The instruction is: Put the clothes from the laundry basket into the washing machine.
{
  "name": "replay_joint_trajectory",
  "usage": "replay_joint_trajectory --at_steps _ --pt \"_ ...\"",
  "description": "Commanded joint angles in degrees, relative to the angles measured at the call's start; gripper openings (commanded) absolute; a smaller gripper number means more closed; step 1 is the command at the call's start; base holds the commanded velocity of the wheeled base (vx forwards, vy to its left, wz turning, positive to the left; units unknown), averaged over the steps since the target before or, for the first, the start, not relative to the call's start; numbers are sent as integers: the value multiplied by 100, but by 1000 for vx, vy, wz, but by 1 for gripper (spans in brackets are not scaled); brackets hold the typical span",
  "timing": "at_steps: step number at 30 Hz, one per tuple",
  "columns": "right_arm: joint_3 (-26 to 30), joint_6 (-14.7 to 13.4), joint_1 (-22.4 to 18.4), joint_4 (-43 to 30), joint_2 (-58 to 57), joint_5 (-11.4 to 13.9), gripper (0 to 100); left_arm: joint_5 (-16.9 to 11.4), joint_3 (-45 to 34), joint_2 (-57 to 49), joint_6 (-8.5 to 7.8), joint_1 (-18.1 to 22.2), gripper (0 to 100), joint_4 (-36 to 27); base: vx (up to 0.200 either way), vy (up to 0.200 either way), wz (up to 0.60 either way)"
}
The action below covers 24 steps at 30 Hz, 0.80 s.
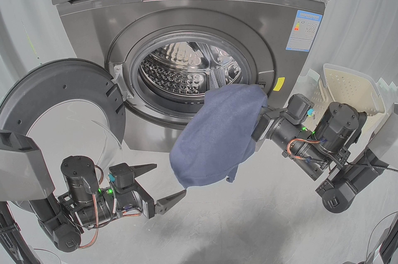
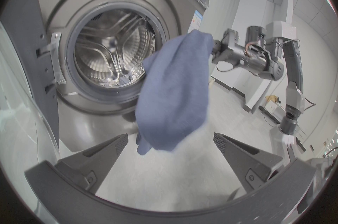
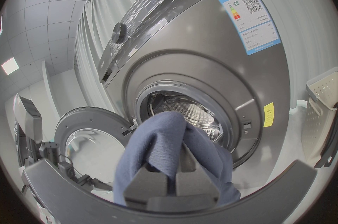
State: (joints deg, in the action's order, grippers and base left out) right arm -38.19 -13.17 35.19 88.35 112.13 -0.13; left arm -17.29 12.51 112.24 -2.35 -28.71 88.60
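Observation:
A blue garment hangs in front of the lower right of the washing machine drum opening, with my right gripper shut on its upper edge. From the right wrist, the gripper pinches the blue garment between both fingers. The round door stands swung open to the left, and the steel drum looks bare inside. My left gripper is open, low on the left over the floor, holding nothing. The left wrist view shows the garment ahead of the open left gripper.
The cream perforated laundry basket leans to the right of the machine, behind my right arm. Pale grey floor spreads in front of the machine between the two arms. The open door takes up the space at the left.

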Motion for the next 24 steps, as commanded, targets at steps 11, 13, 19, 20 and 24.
replay_joint_trajectory --at_steps 11,13,19,20,24 --pt "-13 -2 -100 -2 99 -4 0 -460 -460 360 -283 -302 100 17 0 0 0" --pt "5 7 40 -2 134 -4 0 -433 -345 343 -248 -337 100 17 0 0 0" --pt "-189 69 304 -2 441 -4 0 -319 560 474 51 -302 100 8 0 0 0" --pt "-232 77 330 -2 477 -4 0 -310 692 518 121 -320 100 8 0 0 0" --pt "-391 86 409 -2 723 -4 0 -179 1061 747 262 -407 100 17 0 0 0"
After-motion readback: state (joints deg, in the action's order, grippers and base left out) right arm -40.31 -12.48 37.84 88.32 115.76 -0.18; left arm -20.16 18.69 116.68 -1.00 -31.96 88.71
